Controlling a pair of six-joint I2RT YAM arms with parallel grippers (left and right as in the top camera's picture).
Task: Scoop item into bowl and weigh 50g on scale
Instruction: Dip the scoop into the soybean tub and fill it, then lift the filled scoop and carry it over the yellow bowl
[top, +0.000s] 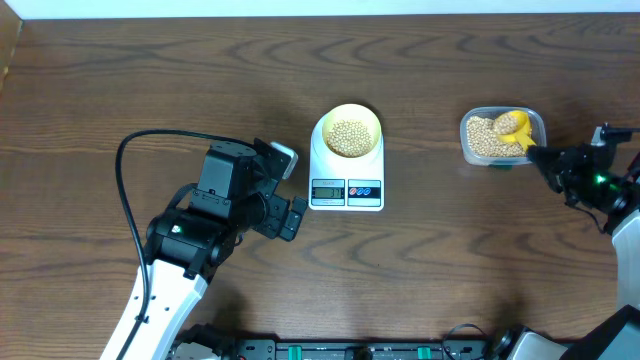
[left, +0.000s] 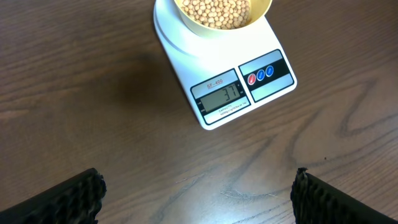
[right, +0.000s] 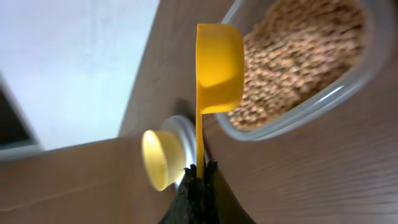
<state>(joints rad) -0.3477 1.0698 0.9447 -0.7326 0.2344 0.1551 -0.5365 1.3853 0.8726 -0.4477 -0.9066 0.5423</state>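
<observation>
Overhead, the white scale (top: 346, 170) sat near the middle of the wooden bench (top: 150, 80), its display (left: 222, 95) and three buttons along the 6 o'clock edge, the screen showing 31. The small pale yellow bowl (top: 351, 130) stood on the platform toward the scale's 12 o'clock end, partly filled with tan beans (top: 349, 137).

At about 8 o'clock from the scale, the left hand (top: 290, 190) hovered just beside it with its fingers (left: 65, 199) spread wide apart and nothing between them. From the left wrist camera, bare wood lay between the two dark pads, and the scale and bowl were at 12 o'clock ahead of them.

Out at 3 o'clock from the scale, well apart from it, a clear plastic tub (top: 474, 150) held more of the beans. The right hand (top: 548, 160), reaching in from the tub's 4 o'clock side, was pinched together on the handle of a bright yellow scoop (top: 513, 125). The scoop's cup hung over the tub and, seen from above, appeared to carry beans. The right wrist camera saw the cup edge-on against the tub's rim.
</observation>
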